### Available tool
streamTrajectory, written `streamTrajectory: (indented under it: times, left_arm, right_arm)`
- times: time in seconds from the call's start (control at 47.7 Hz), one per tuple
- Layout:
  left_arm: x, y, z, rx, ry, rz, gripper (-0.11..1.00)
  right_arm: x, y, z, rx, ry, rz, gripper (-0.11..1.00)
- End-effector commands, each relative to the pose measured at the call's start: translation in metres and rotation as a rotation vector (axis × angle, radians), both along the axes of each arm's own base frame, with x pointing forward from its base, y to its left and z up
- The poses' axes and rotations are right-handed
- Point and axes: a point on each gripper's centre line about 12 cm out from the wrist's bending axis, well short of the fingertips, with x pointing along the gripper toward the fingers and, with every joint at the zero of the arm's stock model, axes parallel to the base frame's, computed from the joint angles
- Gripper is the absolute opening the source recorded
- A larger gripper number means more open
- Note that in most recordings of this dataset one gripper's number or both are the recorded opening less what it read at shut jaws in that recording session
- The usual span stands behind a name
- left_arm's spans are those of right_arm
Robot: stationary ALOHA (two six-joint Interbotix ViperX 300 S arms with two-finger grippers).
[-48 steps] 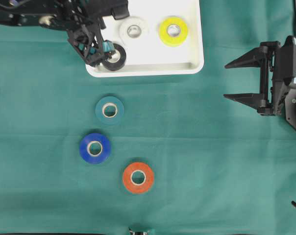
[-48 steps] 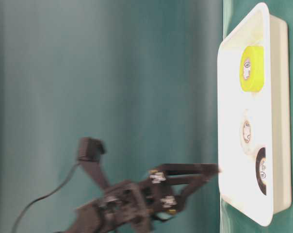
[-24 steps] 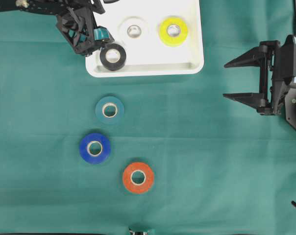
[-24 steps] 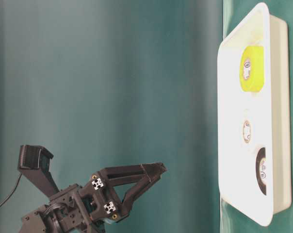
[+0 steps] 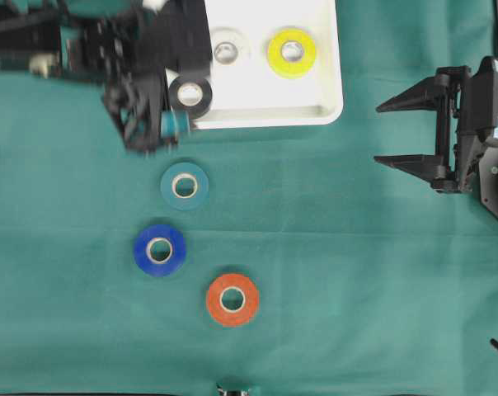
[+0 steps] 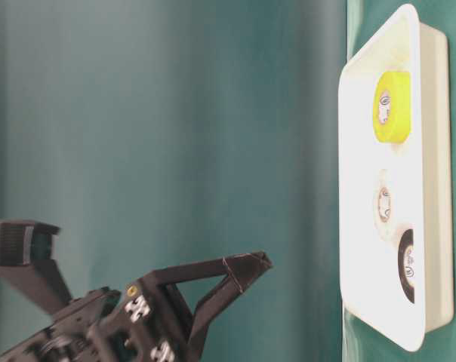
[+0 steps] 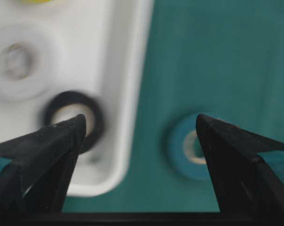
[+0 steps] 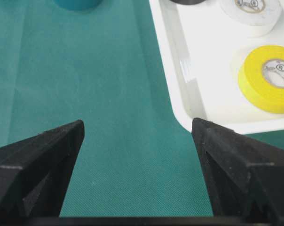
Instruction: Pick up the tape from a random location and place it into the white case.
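- Overhead: the left pincer [image 5: 154, 124] hangs blurred at the white case's [image 5: 331, 103] lower-left corner, black [image 5: 190, 93], white [image 5: 225, 51] and yellow [image 5: 291, 51] tape rolls inside; teal [image 5: 184, 185], blue [image 5: 159, 249] and orange [image 5: 232, 299] rolls wait on the desk [image 5: 356, 272]
- Table-level: the pincer stands well off the case
- Left wrist: jaws spread wide, empty, straddling case rim and teal roll, likely the next pick
- Right wrist: the right pincer [image 8: 137, 146] gapes empty, parked aside

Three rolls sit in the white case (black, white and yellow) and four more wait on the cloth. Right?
Not quite. The overhead view shows three on the cloth, not four: teal roll, blue roll, orange roll. The white case does hold the black roll, white roll and yellow roll.
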Motion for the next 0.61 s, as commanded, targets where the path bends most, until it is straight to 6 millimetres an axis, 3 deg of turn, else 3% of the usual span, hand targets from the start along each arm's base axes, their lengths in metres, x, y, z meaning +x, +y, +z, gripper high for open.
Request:
streamTrajectory:
  times: [0.0,0.084,0.21,0.587]
  left_arm:
    - [0.002,-0.02,0.013,0.003,-0.057,-0.055,1.0]
    - [0.005,-0.038,0.015,0.003,-0.081,-0.102,1.0]
    - [0.006,-0.049,0.015,0.003,-0.115,-0.133,1.0]
    - [0.002,-0.046,0.016,0.009,-0.138,-0.13,0.99]
  right_arm:
    - [0.005,-0.001,0.009,0.0,-0.025,-0.001,0.88]
    - [0.005,-0.001,0.008,0.0,-0.023,-0.002,0.88]
    - [0.005,-0.001,0.008,0.0,-0.022,-0.002,0.88]
    - [0.005,-0.001,0.008,0.001,-0.019,-0.003,0.88]
